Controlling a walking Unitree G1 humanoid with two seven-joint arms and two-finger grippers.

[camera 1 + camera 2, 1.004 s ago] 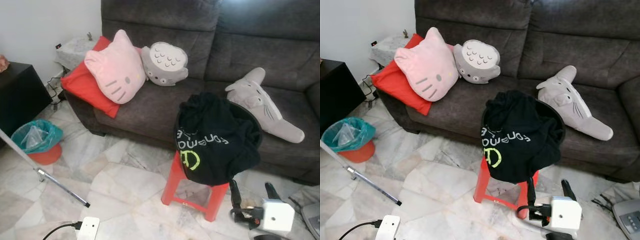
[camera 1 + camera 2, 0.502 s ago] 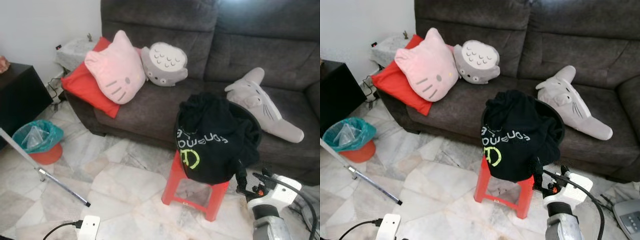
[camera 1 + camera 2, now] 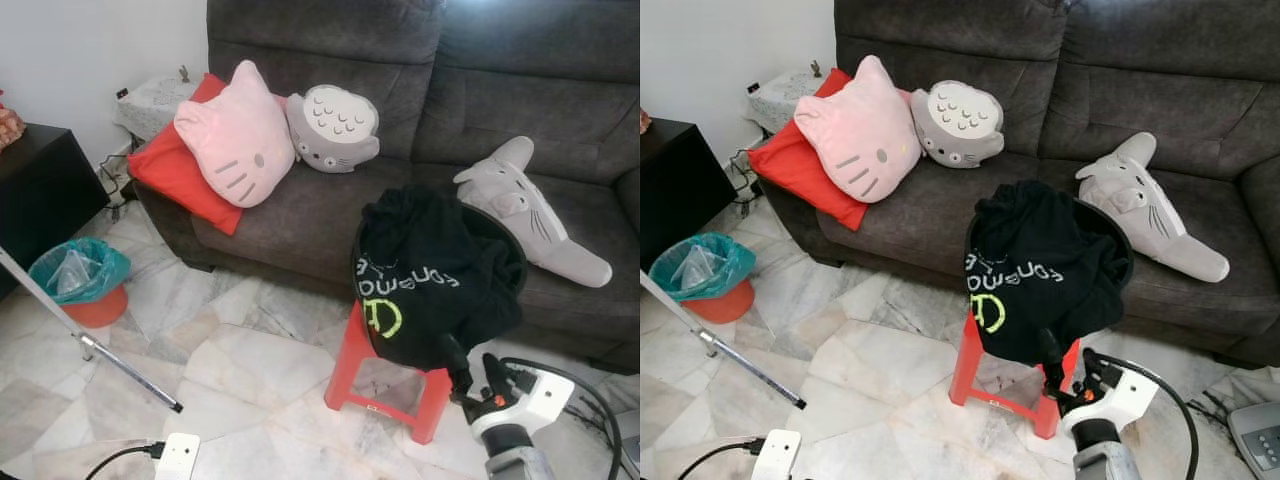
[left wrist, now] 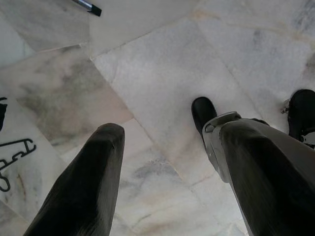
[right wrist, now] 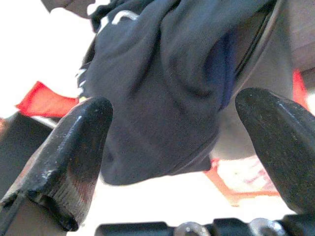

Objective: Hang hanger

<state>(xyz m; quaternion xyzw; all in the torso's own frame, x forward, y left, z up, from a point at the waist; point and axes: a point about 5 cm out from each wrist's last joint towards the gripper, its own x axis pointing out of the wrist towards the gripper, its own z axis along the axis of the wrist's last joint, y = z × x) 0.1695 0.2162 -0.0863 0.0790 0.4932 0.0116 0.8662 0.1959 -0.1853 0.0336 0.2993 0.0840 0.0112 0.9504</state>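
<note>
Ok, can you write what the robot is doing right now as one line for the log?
right gripper: open, raised to lower edge of black garment | garment: draped over basket on red stool | left gripper: open, idle over floor

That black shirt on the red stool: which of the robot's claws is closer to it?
The right. The right gripper is open just below the black shirt, fingers pointing up at its hem. The left gripper hangs open over the marble floor, away from it.
</note>
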